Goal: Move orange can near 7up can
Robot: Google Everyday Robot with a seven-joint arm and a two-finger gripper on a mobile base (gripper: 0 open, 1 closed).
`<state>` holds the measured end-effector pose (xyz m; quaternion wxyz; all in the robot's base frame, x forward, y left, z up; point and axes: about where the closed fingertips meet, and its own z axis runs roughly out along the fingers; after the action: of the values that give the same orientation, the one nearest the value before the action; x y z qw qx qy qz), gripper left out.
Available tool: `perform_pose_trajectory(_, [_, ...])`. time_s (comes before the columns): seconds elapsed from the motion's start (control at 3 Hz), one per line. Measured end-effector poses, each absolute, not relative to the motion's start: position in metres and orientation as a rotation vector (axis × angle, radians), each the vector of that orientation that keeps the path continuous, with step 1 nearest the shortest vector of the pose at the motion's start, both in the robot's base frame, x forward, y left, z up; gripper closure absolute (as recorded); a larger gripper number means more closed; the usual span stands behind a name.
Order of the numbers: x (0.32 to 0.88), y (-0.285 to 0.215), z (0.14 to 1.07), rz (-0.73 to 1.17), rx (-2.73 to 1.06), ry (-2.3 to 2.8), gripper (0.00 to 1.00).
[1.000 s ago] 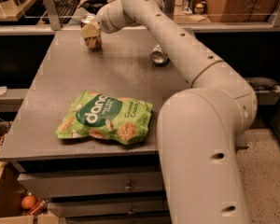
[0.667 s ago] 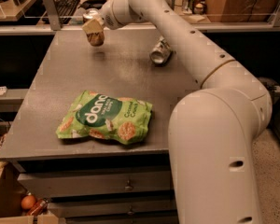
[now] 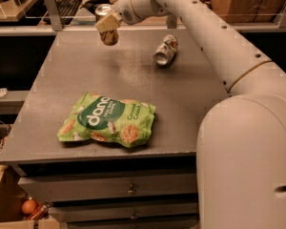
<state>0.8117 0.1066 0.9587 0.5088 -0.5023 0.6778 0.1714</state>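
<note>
gripper (image 3: 108,26) clenched on orange can (image 3: 109,37), held above table (image 3: 133,80); 7up can (image 3: 165,50) lies apart. carry + set-down left.

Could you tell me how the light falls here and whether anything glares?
Camera view: warm, dim light; the table is palest mid-surface. No harsh glare; the white arm is brightest. The gripper, over the table's far edge, holds the orange can; the 7up can lies right of it.
</note>
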Motion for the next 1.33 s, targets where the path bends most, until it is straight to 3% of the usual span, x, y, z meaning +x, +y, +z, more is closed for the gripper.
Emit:
perform_pose_trajectory(1.0, [0.793,0.023,0.922,0.400,-1.220,1.743,1.00])
perform_pose_trajectory(1.33, [0.791,0.002,0.917,0.390,-1.203,1.768,0.82])
